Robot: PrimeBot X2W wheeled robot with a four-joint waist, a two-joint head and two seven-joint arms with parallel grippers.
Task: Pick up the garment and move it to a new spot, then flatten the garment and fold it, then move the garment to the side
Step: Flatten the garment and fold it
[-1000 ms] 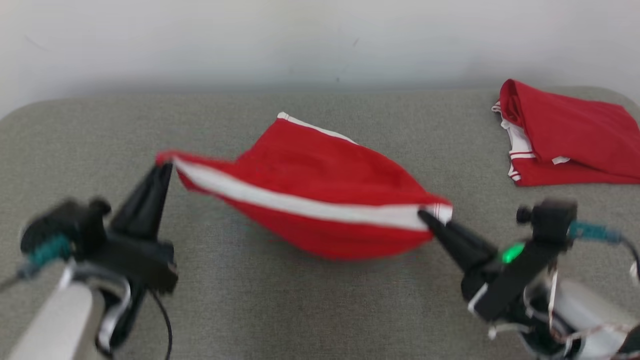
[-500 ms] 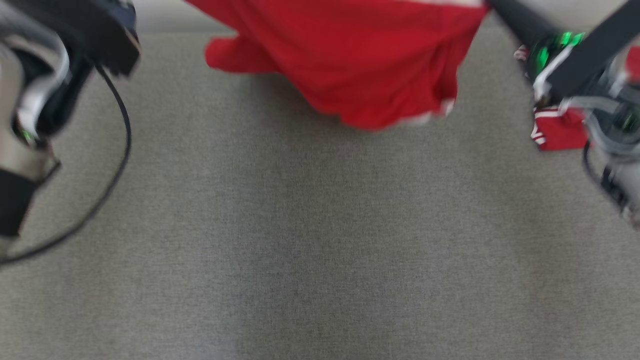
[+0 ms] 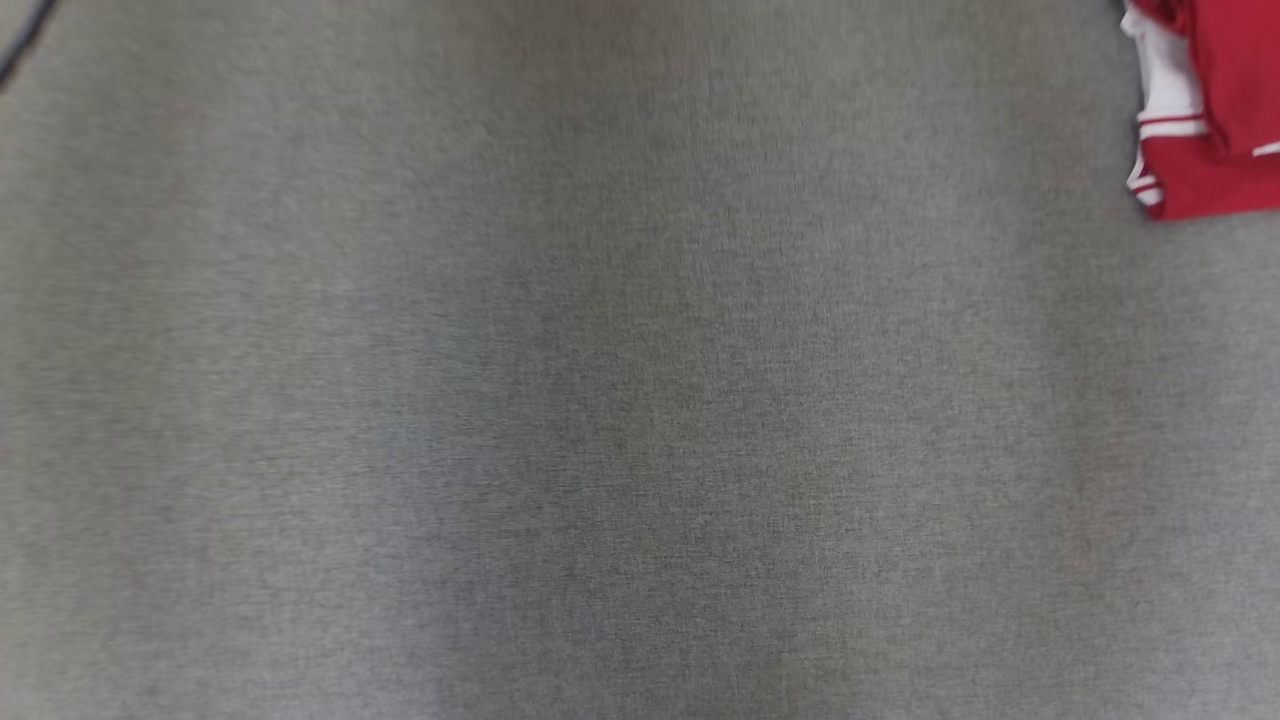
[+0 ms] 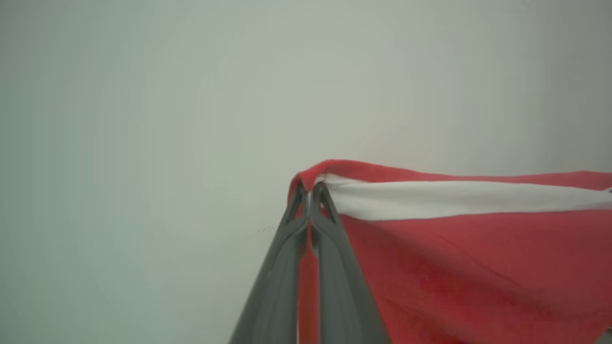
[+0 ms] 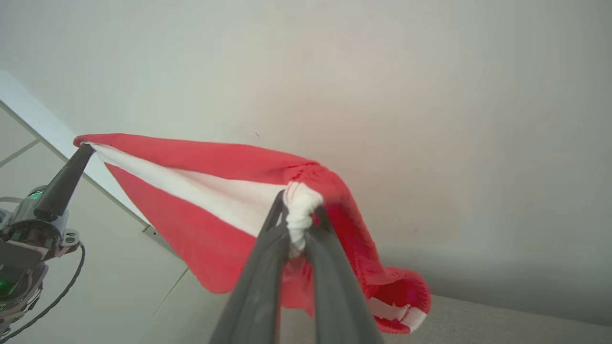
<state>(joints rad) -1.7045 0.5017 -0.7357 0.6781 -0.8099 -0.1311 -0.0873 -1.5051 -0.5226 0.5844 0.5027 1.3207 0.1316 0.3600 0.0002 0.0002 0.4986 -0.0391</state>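
Two tight pinches: clamped left gripper [image 4: 310, 190] on one end of the white band [image 4: 454, 199] of the garment [image 4: 454, 277], right gripper [image 5: 299, 208] on the other. Hoisted it off the grey table [image 3: 640, 400] since a second ago, stretched mid-air before the wall [image 4: 143, 119]. Looked ready for the move.

Two red garments: the held garment [image 5: 191, 200] and a folded garment [image 3: 1215, 150]. Two hands: the left hand [image 4: 309, 189] and the right hand [image 5: 300, 210], with two dark fingers [image 4: 334, 267] apiece, four in all. One grey bench [image 3: 600, 400]. One pale wall [image 4: 143, 95].
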